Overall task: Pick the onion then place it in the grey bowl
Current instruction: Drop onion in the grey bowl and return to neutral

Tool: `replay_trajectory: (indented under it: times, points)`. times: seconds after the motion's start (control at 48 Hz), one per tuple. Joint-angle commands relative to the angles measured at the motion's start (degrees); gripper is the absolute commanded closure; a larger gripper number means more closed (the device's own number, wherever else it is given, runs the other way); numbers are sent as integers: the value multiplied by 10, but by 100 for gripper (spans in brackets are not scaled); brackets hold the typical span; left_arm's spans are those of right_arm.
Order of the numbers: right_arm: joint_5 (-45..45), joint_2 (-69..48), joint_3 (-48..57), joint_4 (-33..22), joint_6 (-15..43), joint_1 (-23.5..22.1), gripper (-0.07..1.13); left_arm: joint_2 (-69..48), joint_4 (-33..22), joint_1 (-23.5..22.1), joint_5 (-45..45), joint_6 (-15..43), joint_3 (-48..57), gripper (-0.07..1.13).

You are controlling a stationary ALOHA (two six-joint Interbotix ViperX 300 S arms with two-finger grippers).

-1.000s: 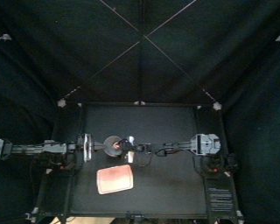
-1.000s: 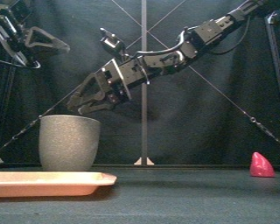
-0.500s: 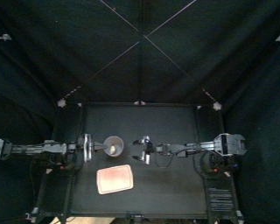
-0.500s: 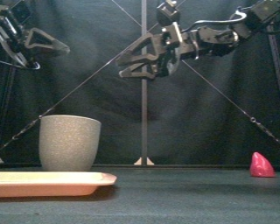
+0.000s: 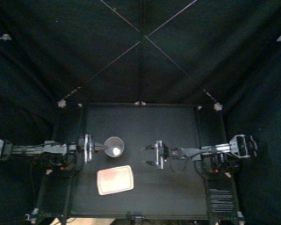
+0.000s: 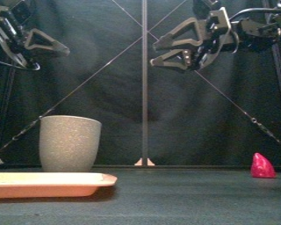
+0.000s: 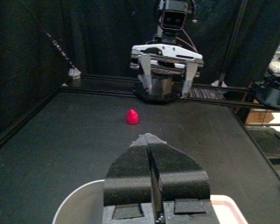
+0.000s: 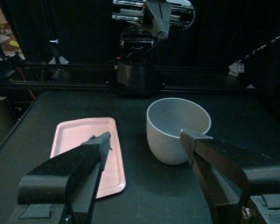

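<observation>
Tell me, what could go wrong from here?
The right tool hangs open and empty high above the table. A small pink toy lies alone at the table's right side; if that is the onion, it is not yet picked. The cup is tall and stands near the tray, so a low reach might tip it. Its bottom is hidden, so I cannot tell whether anything is inside.

Black desk (image 5: 167, 119) is enclosed by black curtains (image 5: 140, 44) at back and both sides; scene is dimly lit.
</observation>
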Motion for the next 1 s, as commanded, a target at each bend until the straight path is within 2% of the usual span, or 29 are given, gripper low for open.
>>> replay_trajectory:
  times: [0.021, 0.208, 1.0]
  points:
    - [-5, -40, 12, 24, 1, 4, 8, 2, 1, 1, -3, 0, -7, 106]
    - [-5, -68, 34, 50, 0, 7, 8, 2, 1, 1, -3, 1, -4, 106]
    - [-5, -94, 47, 53, 1, 17, 8, 2, 0, 4, -5, 1, -1, 106]
